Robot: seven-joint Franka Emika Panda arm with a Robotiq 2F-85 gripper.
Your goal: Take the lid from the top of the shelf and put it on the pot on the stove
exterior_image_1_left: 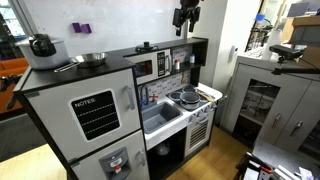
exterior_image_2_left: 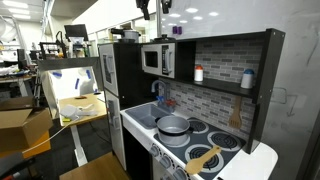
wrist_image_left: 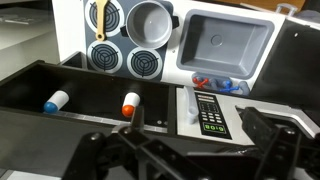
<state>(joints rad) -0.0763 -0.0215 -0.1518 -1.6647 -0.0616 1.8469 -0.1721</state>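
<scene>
Gripper (wrist_image_left: 185,150) fingers spread wide, empty, above shelf (exterior_image_1_left: 172,44). Lid (exterior_image_1_left: 146,46) at gripper's 7 o'clock. Pot (wrist_image_left: 150,20) sat on stove (wrist_image_left: 105,55).

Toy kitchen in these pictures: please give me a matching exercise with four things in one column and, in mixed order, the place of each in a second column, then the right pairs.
Things
1. small dark round lid
2. small grey pot
3. wide steel frying pan
4. wooden spoon

Places
A. beside the big grey pot
B. on the burner of the stove next to the grey sink basin
C. on the black top of the shelf
D. on a burner away from the sink

Pairs: 1-C, 2-B, 3-A, 4-D
</scene>
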